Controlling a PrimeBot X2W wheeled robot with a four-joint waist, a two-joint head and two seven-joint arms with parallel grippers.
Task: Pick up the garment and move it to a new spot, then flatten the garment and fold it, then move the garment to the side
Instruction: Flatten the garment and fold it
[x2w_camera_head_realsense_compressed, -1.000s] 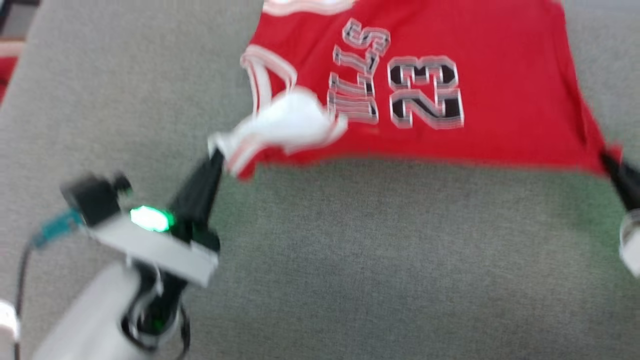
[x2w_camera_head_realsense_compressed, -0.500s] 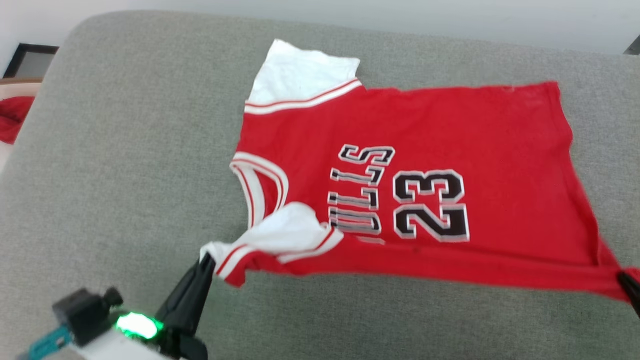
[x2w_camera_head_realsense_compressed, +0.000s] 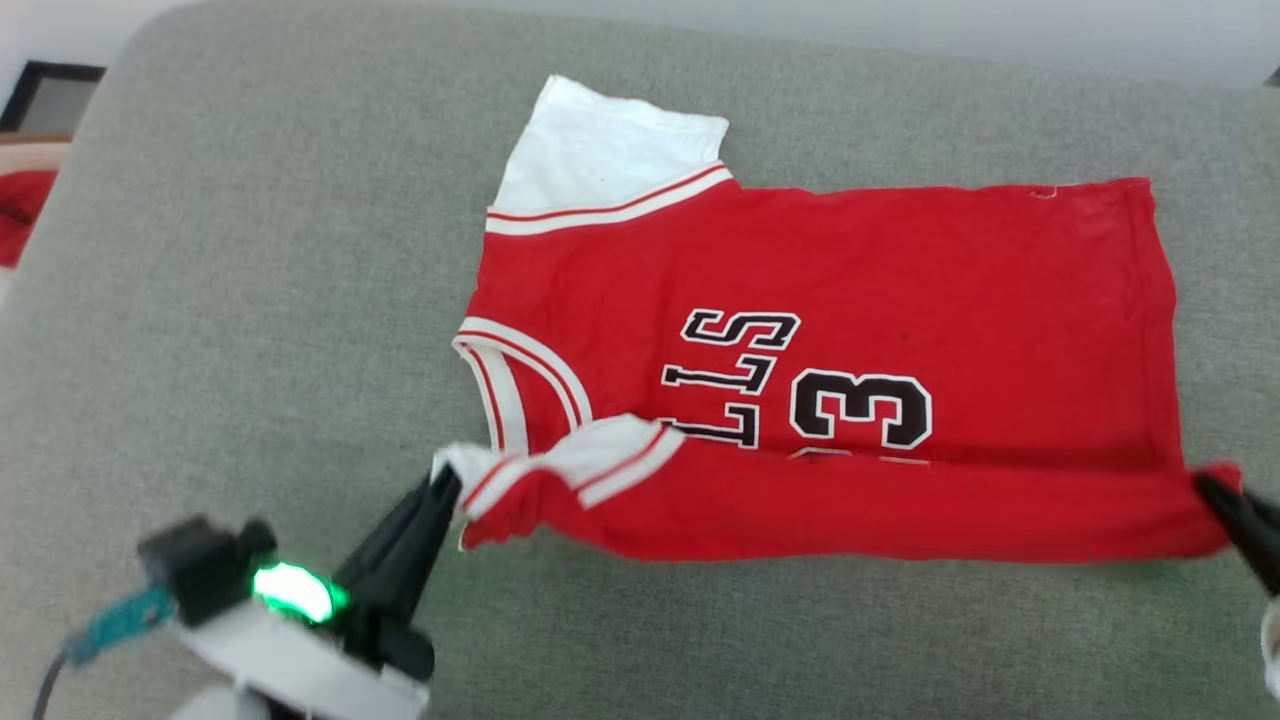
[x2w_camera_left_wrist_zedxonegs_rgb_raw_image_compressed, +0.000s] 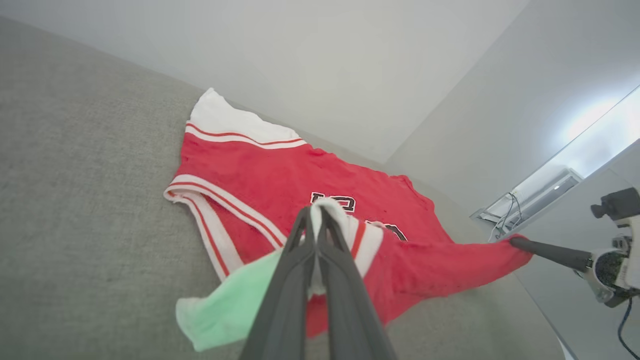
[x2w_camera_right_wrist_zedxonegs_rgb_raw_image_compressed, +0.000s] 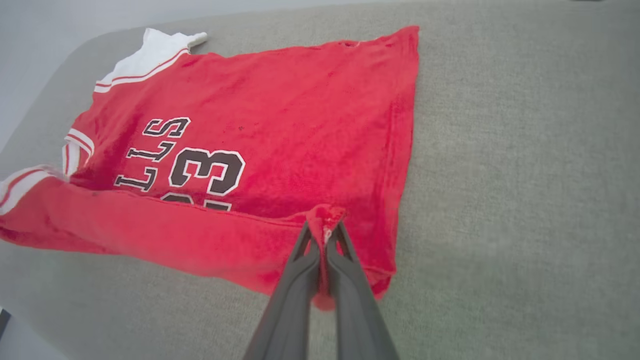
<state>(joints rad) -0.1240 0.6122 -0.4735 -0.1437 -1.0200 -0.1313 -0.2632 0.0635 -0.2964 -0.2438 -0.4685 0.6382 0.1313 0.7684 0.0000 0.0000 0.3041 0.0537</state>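
The garment (x2w_camera_head_realsense_compressed: 880, 270), a red jersey with white sleeves and black lettering, lies spread on the grey cushion (x2w_camera_head_realsense_compressed: 250, 300), neck to the left. Its near edge is lifted and rolled over toward the far side, covering part of the number. My left gripper (x2w_camera_head_realsense_compressed: 445, 480) is shut on the near white sleeve (x2w_camera_left_wrist_zedxonegs_rgb_raw_image_compressed: 345, 225). My right gripper (x2w_camera_head_realsense_compressed: 1205, 485) is shut on the near hem corner (x2w_camera_right_wrist_zedxonegs_rgb_raw_image_compressed: 327, 217). The far sleeve (x2w_camera_head_realsense_compressed: 610, 150) lies flat. In the left wrist view the right gripper (x2w_camera_left_wrist_zedxonegs_rgb_raw_image_compressed: 515, 242) holds the red corner out taut.
The grey cushion's rounded far edge (x2w_camera_head_realsense_compressed: 700, 40) meets a pale wall. A red cloth (x2w_camera_head_realsense_compressed: 20, 210) lies beyond the cushion's left edge. Bare cushion stretches in front of the garment (x2w_camera_head_realsense_compressed: 750, 640) and to its left.
Both grippers have carried the garment's near edge farther over the chest, so the fold now hides the "2" and part of the lettering. The head camera also shifted.
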